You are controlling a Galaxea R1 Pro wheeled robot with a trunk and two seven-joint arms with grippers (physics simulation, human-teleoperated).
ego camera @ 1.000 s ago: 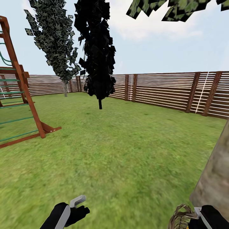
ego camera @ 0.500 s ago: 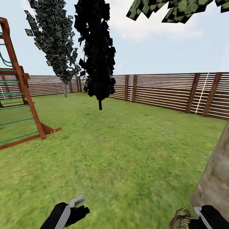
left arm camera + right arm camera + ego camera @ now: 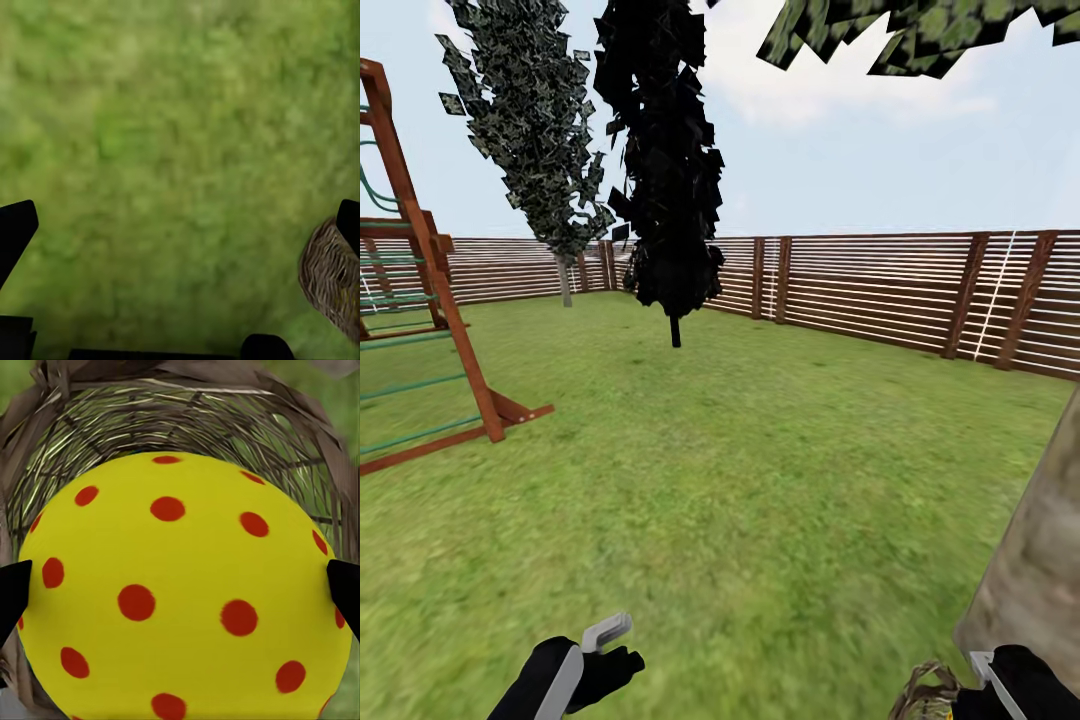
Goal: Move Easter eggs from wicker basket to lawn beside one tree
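Right wrist view shows a yellow Easter egg [image 3: 180, 592] with red dots, very close to the camera, sitting between the two dark fingertips of the right claw [image 3: 180, 585], which appears clenched on it. Behind the egg is the woven wall of the wicker basket [image 3: 187, 412], so the egg looks to be at or just above the basket's mouth. In the head view the basket's rim [image 3: 925, 690] sits at the bottom right edge of the lawn [image 3: 740, 480], touching or just beside the pale mottled trunk of the tree [image 3: 1040, 560]. The other two eggs cannot be seen. The main risk, as a judgement: the egg is smooth and round, held by fingertips at its widest part, so it could slip and fall back into the basket, or the claw could snag the rim while lifting and tip the basket. The left claw [image 3: 610, 640] hangs released over bare grass, with the basket's edge [image 3: 330, 277] nearby. The lawn is flat and mottled, so a dropped egg may roll. Around it stand a slatted wooden fence [image 3: 880, 285], a wooden climbing frame [image 3: 430, 330] and two dark columnar trees [image 3: 665, 160].
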